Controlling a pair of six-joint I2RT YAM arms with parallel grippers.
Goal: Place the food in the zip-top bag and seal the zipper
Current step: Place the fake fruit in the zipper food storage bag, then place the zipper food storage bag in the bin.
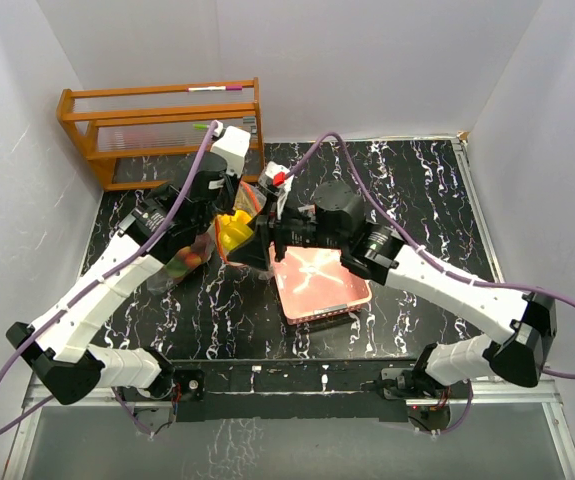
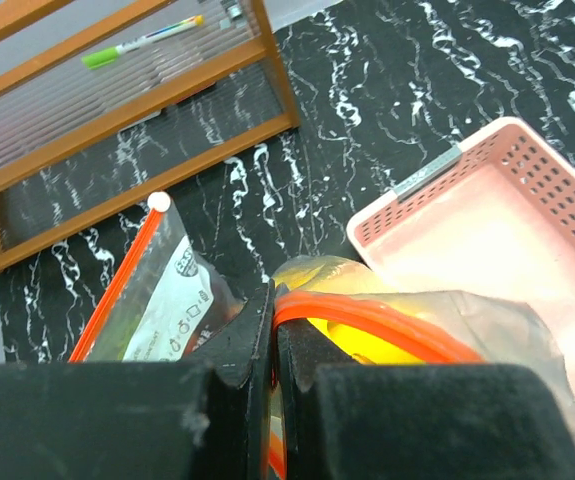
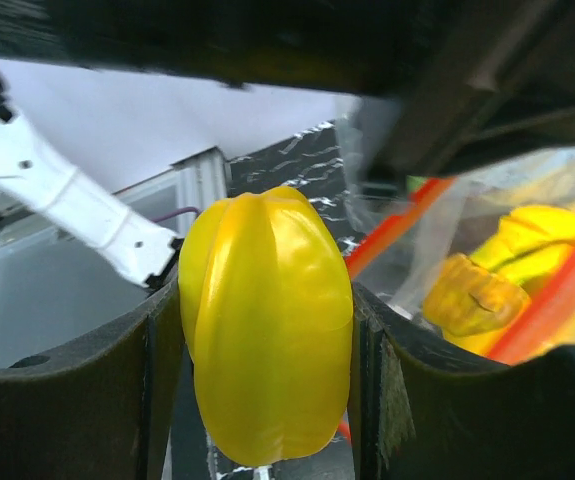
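Food is already partly inside the zip-top bag — through its clear side, at the right of the right wrist view, a yellow piece and a yellow-orange piece sit behind the orange zipper. In the top view the bag is near the middle of the desk, just to the upper left of the pink basket. Some red and green shows in a separate bag under the left arm. The left end effector is closed tight on the bag's zipper edge and seems to hold the mouth up. The right end effector grips one more yellow food with ridges, squeezed between both fingers, just beside the bag's mouth but not in it yet. So I think the job is well past half: this piece has to go in and be let go. After that the zipper must be pressed shut — it is not closed, since the two orange strips stand apart. I cannot tell if more food waits out of sight.
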